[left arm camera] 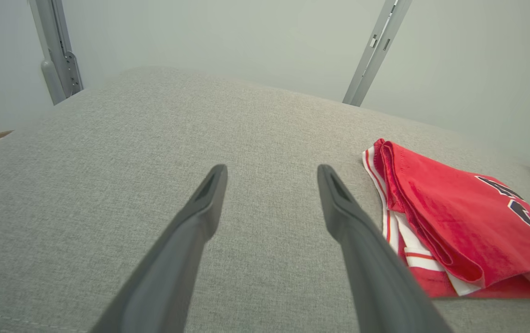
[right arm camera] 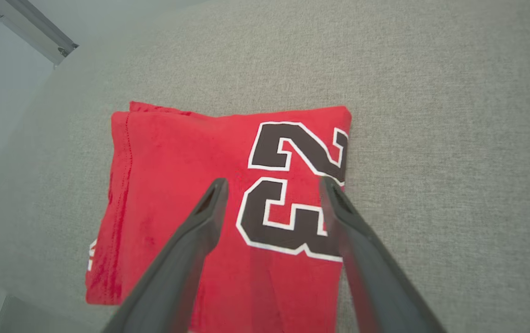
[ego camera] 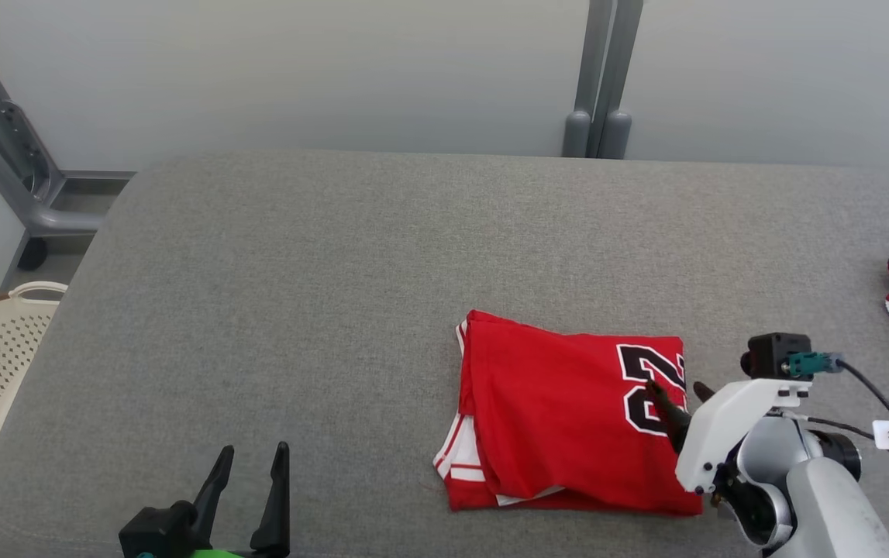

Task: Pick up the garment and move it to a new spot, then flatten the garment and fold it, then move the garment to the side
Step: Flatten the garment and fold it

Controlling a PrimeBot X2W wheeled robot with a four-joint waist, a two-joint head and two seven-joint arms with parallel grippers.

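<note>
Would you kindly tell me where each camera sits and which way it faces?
Head view: on the head, facing forward and down at the folded red jersey on the grey fabric table; open left gripper lower left, open right gripper over the jersey.
Left wrist view: on the left wrist, facing low across the table along its own fingers.
Right wrist view: on the right wrist, facing down along its fingers at the jersey's number.
All three share the jersey.
</note>
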